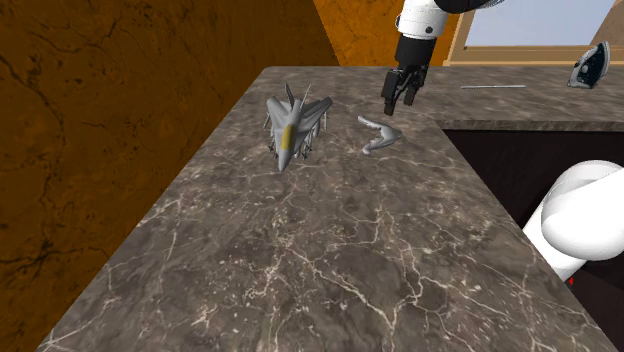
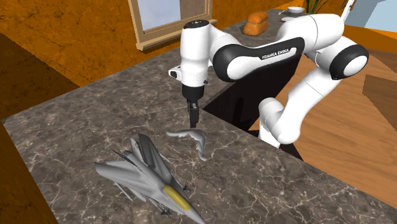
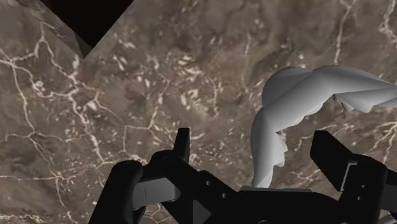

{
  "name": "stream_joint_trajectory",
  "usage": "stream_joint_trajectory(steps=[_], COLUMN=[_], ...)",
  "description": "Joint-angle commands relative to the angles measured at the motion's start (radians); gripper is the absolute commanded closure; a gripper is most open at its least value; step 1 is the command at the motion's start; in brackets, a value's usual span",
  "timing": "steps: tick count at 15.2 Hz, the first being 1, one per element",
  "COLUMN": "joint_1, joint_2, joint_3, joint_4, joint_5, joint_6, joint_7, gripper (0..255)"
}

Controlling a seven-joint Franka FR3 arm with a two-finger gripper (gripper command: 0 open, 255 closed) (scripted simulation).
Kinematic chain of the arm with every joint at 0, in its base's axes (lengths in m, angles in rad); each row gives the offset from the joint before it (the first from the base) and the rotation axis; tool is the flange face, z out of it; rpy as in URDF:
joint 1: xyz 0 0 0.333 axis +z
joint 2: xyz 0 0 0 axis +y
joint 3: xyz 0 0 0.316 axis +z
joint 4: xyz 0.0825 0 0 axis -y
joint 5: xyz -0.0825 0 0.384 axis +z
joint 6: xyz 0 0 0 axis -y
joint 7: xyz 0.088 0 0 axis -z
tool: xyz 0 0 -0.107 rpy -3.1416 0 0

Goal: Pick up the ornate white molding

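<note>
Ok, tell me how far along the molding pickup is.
Done: the gripper is lined up above the pale grey molding, its open fingers on either side of it. In hand: the approach; nothing is clasped. Left: close on the molding, which lies on the marble counter, and lift it.

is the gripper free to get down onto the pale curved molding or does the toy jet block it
Probably yes: the gripper hangs open just above the molding, and the jet lies apart to the side on the countertop.

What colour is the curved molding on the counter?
The molding is plain greyish white, best seen in the wrist view.
</note>
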Motion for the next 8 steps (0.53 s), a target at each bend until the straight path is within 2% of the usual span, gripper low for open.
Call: stream_joint_trajectory(steps=[1,2,8], joint_1=[0.008,0.010,0.012], joint_2=[0.060,0.089,0.087], joint_3=[0.036,0.050,0.053], joint_4=[0.045,0.065,-0.017], joint_5=[0.010,0.012,0.015], joint_6=[0.014,0.023,0.103], joint_7=[0.050,0.069,0.067], gripper=[0,0,0])
